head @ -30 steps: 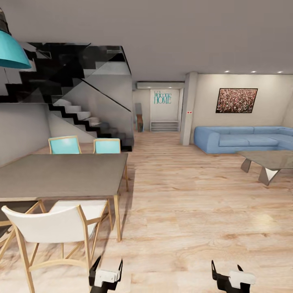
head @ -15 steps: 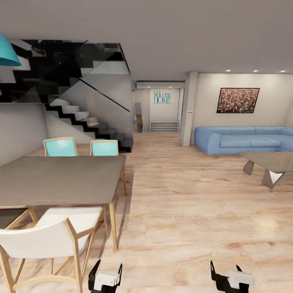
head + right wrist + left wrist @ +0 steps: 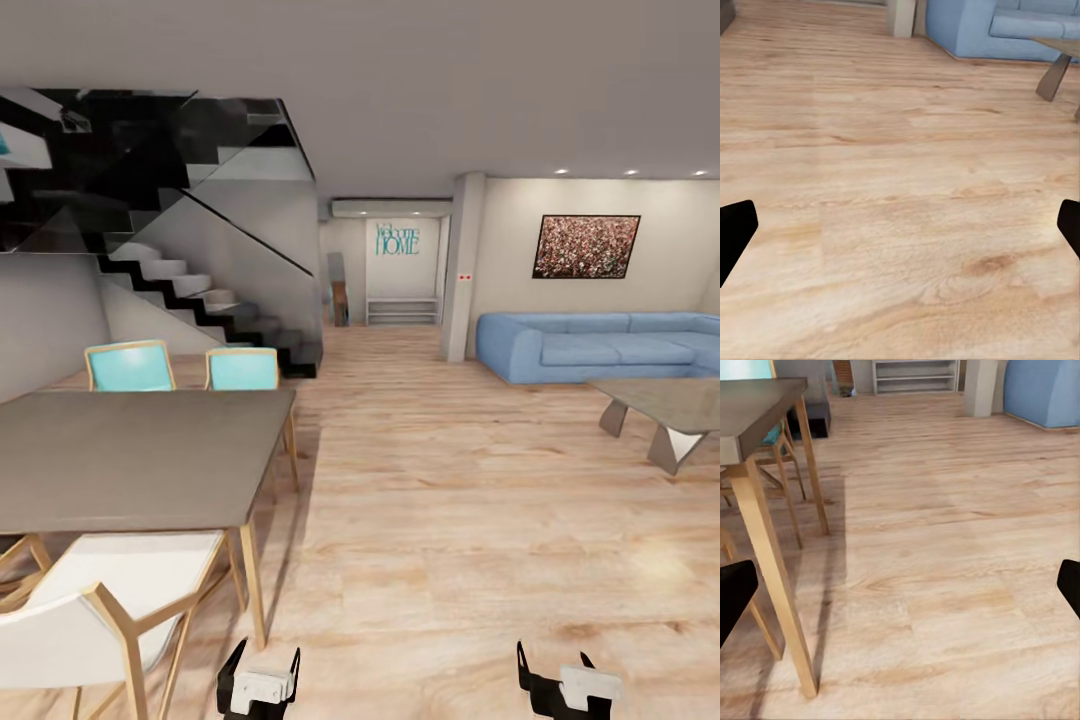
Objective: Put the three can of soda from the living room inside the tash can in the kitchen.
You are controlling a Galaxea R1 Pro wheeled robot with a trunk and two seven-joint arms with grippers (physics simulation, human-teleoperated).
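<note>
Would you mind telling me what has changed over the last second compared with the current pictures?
Only the camera moved: the robot rolled forward, slightly rightward, so the dining table and white chair slid left and nearer, and the teal lamp left the picture. Nothing was grasped or released. The left gripper and right gripper stayed low, jaws open and empty; the blue sofa and coffee table did not move.

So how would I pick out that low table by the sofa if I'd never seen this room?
Find the light blue sofa along the beige wall at the right, under the dark-framed picture. The low table stands on the wood floor just in front of it. Unlike the tall dining table on thin wooden legs at the left, it sits low on chunky angled grey legs, with no chairs.
</note>
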